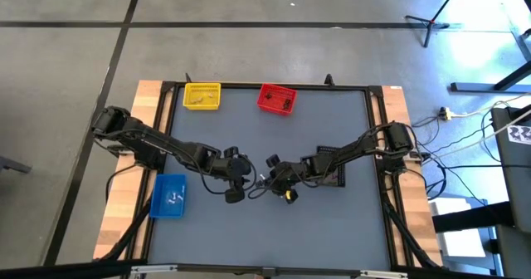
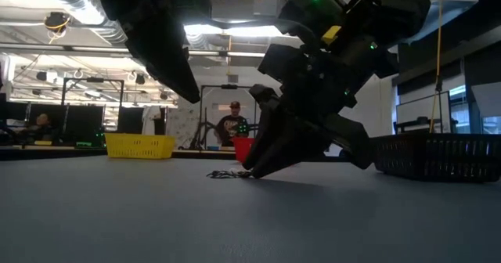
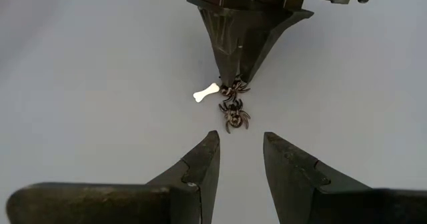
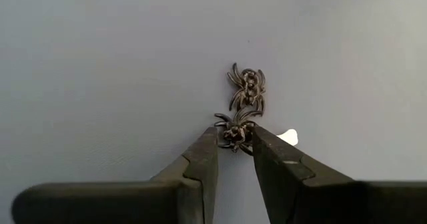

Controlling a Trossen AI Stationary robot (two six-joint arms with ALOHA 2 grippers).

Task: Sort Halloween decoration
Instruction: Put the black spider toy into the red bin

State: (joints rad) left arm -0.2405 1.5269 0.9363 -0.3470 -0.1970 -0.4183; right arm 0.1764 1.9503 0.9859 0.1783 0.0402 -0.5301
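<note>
The table [image 1: 332, 221] was a plain grey mat in a black frame, wood strips at its sides, on a grey floor; a lit workshop with a person [image 2: 232, 124] lay behind. Bins sat around: yellow [image 1: 202, 95], red [image 1: 276, 99], blue [image 1: 169, 195], black [image 1: 333, 169]. At frame centre, two dark spiders [image 4: 247, 85] and a white bone [image 3: 206, 92] lay together. The bone's long axis ran slantwise. The right gripper [image 4: 235, 139] stood part open around the nearer spider [image 4: 235, 131]. The left gripper [image 3: 239, 151] hovered beside, narrowly parted, empty.
</note>
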